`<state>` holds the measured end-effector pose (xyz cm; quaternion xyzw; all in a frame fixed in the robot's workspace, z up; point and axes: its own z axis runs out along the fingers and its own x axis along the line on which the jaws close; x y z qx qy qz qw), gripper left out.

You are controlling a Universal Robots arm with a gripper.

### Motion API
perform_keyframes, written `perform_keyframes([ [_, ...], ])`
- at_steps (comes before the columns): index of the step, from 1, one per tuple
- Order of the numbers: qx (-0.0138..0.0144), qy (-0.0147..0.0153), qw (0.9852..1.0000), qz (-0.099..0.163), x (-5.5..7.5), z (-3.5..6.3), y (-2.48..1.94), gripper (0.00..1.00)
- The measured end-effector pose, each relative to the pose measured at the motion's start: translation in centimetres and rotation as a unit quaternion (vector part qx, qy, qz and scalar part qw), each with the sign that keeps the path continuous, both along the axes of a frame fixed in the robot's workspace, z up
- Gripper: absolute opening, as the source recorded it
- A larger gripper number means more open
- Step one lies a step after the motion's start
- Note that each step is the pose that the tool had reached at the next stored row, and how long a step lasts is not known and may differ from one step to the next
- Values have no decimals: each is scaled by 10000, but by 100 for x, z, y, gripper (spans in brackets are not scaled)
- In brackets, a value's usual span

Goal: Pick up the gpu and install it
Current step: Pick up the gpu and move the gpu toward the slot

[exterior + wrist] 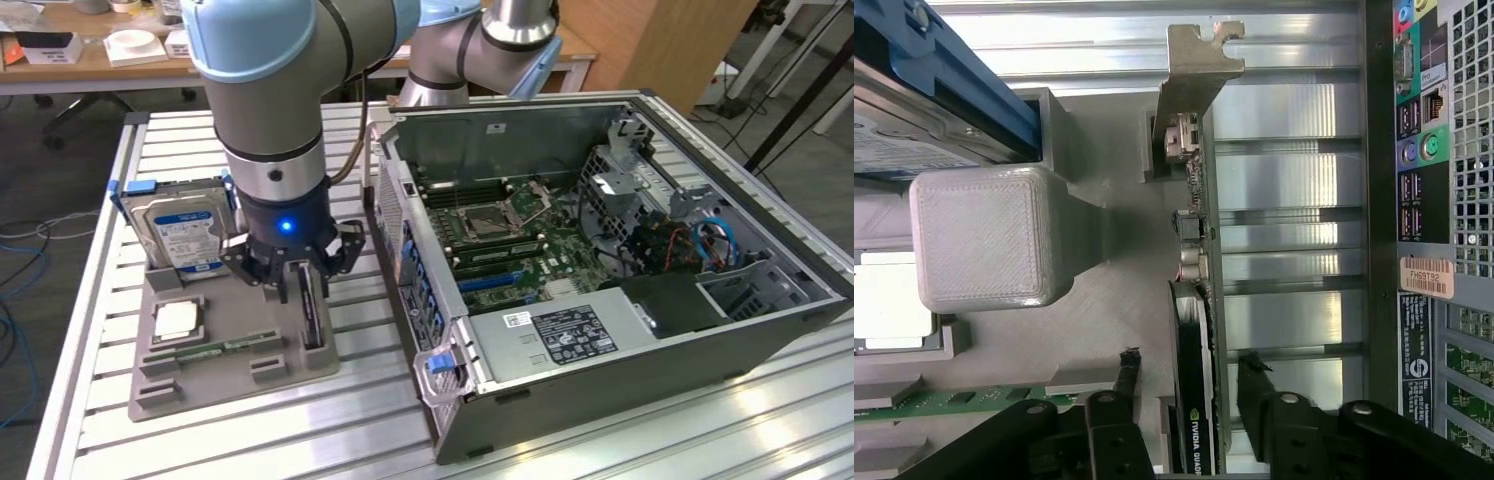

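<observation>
The gpu [311, 312] [1194, 260] stands on its long edge in a slot along the exterior view's right side of a grey parts tray [200, 398], with its silvery bracket at the end that points away from the arm's wrist. The gripper [302, 290] [1190, 385] of a blue-and-grey robot arm [274, 90] hangs directly over the card. Its black fingers [1126, 378] are spread wide and drop down one on each side of the dark board, straddling it without pinching it; a sliver of space shows between each finger and the card.

On the same tray, toward the exterior view's left, sit a hard drive [180, 230] with a blue-and-white label in a blue carrier, a square processor [176, 320] and a narrow green memory stick [214, 350].

Just beside the tray, on the exterior view's right, an open computer case [641, 395] lies on its side with the motherboard [521, 250] exposed. In the wrist view its rear ports [1419, 150] face the card.

Tray and case rest on an aluminium desk [334, 435] of ribbed, slotted rails. Behind it are a wooden desk [80, 75] carrying small white objects, a wooden cabinet [654, 40] and loose cables [20, 240] on the floor.
</observation>
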<state>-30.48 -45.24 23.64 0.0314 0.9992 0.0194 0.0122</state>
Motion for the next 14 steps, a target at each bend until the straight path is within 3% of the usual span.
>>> perform_keyframes([
  [1,0,0,10000,0,0,0,0,51],
  [4,0,0,10000,0,0,0,0,39],
  [14,0,0,10000,0,0,0,0,39],
])
